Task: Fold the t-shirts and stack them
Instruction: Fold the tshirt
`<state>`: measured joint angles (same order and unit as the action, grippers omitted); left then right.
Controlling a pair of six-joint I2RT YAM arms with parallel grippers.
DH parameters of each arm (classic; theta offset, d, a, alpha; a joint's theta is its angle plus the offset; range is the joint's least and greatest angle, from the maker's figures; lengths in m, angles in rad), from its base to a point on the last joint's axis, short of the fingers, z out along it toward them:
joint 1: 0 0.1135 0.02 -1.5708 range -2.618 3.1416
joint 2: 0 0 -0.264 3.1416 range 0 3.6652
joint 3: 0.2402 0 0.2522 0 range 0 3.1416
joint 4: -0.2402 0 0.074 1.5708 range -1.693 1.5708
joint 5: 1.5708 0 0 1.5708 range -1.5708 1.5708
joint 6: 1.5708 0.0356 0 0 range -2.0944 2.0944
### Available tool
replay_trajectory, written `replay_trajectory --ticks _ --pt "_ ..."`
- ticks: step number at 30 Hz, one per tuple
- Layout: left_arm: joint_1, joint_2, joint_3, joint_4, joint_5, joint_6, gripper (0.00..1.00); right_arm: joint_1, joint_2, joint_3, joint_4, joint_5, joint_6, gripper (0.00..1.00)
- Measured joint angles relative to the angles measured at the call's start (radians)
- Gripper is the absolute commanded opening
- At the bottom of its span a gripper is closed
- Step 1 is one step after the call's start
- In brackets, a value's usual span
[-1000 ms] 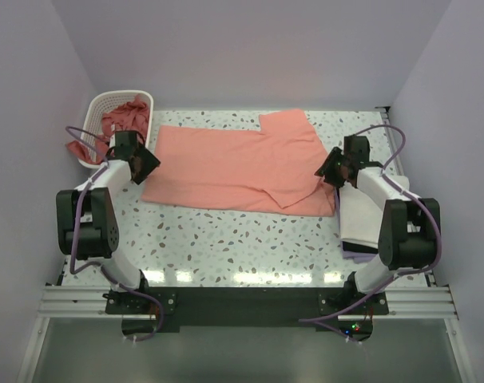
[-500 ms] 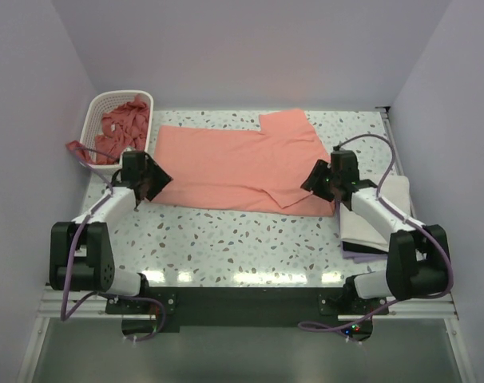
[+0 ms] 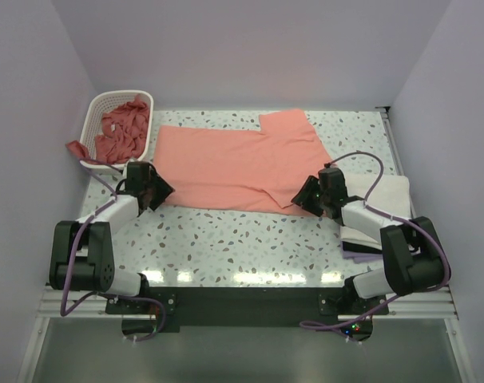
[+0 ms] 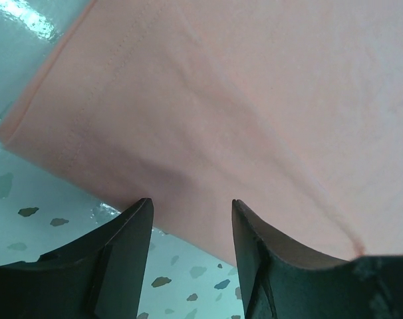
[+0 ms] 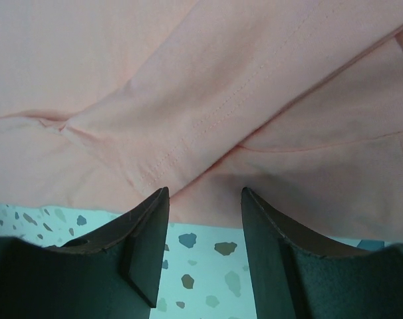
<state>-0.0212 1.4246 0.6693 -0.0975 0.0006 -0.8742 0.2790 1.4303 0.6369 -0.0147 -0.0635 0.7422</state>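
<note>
A salmon-pink t-shirt (image 3: 238, 163) lies spread flat on the speckled table, partly folded, with a sleeve folded in at its near right. My left gripper (image 3: 160, 192) is open, low over the shirt's near left corner (image 4: 88, 126); its fingers (image 4: 118, 246) straddle the near hem. My right gripper (image 3: 305, 194) is open at the near right edge of the shirt (image 5: 208, 119), its fingers (image 5: 148, 232) just short of the hem. A folded white t-shirt (image 3: 378, 211) lies at the right under my right arm.
A white lattice basket (image 3: 97, 108) at the far left holds several crumpled salmon-pink t-shirts (image 3: 122, 128), one hanging over its left rim. Purple walls close in the table on three sides. The speckled table top (image 3: 242, 239) shows in front of the shirt.
Both arms have swung down and toward the near edge of the shirt: the left gripper to its near left corner, the right gripper to its near right edge. The shirt has not moved.
</note>
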Motion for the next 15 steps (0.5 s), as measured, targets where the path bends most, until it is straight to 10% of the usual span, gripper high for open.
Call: replay_trajectory --ticks 15 --pt "0.0 -0.002 -0.009 0.03 0.03 -0.006 0.53 0.0 -0.007 -0.02 0.118 0.002 0.072 0.5"
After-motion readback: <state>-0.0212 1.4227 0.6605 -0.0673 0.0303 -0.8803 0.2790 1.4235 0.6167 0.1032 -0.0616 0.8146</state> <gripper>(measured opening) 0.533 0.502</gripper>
